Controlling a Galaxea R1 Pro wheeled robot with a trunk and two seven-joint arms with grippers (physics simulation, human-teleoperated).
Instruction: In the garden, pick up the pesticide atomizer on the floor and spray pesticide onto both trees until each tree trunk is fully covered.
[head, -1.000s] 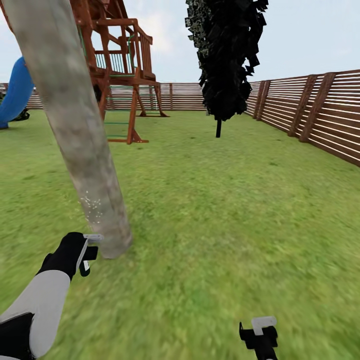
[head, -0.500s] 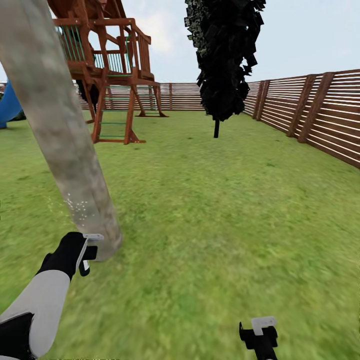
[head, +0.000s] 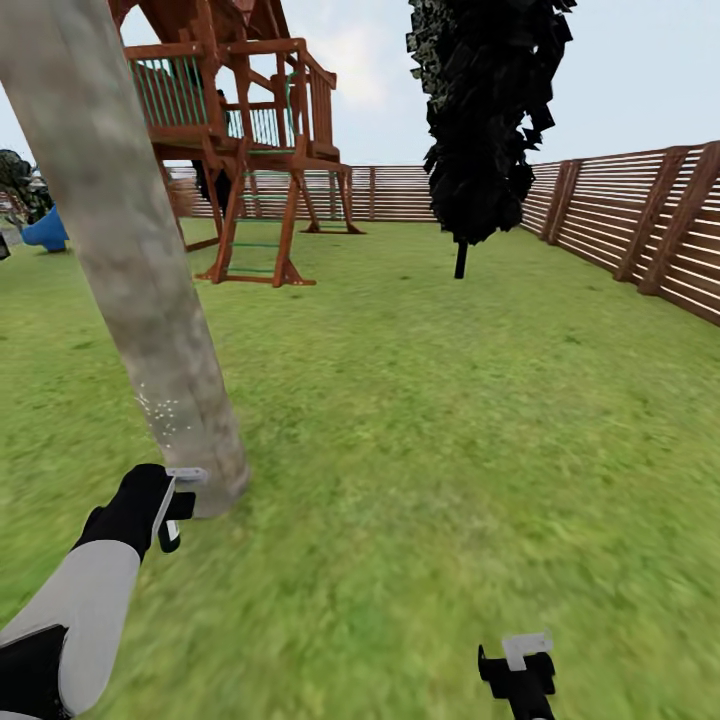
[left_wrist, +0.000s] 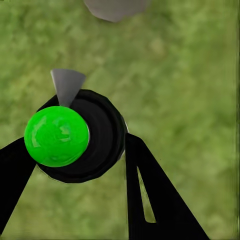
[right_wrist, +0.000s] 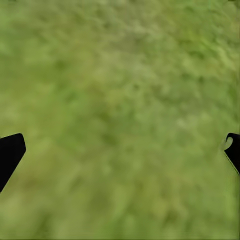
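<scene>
Head view: left gripper (head: 172, 505) low beside base of thick leaning tree trunk (head: 130, 260), trunk rising ahead and above, white specks low on bark; right gripper (head: 520, 668) well apart over grass (head: 430, 430).

Left wrist view: jaws pinching black atomizer (left_wrist: 82, 135), green cap up, trunk base just ahead.

Right wrist view: jaws spread wide, empty, over grass.

View: panning left; playset (head: 255, 150) and dark tree (head: 485, 120) shifting right in frame.
Trunk (head: 140, 270): staying about in place, spray specks still low.
</scene>
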